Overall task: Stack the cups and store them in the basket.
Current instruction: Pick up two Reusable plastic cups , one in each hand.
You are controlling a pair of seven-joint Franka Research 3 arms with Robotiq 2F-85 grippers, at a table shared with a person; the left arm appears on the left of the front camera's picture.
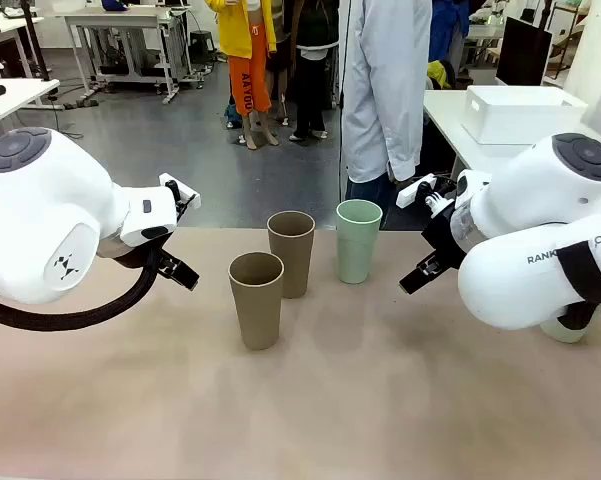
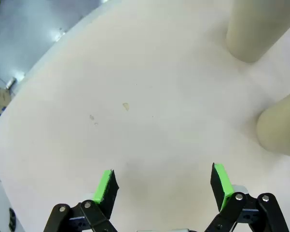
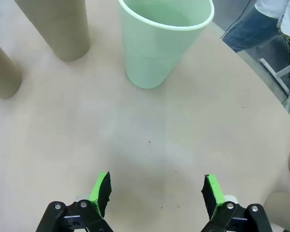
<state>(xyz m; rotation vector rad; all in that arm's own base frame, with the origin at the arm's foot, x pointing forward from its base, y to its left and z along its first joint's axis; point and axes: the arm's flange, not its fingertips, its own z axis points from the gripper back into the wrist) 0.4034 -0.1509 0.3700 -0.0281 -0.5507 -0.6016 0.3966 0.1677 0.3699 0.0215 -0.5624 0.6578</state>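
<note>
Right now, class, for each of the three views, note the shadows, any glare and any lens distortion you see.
Front view: soft even light, sharp; the brown cups throw only faint shadows on the table. Left wrist view: wide-angle bend curves the table edge, bright glints on the floor. Right wrist view: the mint green cup looks stretched, a dim shadow lies ahead of the fingers.

A person in a long pale grey-blue shirt (image 1: 385,90) is standing at the far edge of the wide beige matte bench (image 1: 380,400), which is showing a few small specks (image 2: 126,106). Behind, the shiny grey floor (image 1: 180,150) is catching light, a white metal-legged worktable (image 1: 130,18) is sitting far back, and a black flat monitor (image 1: 523,50) is standing off right.
</note>
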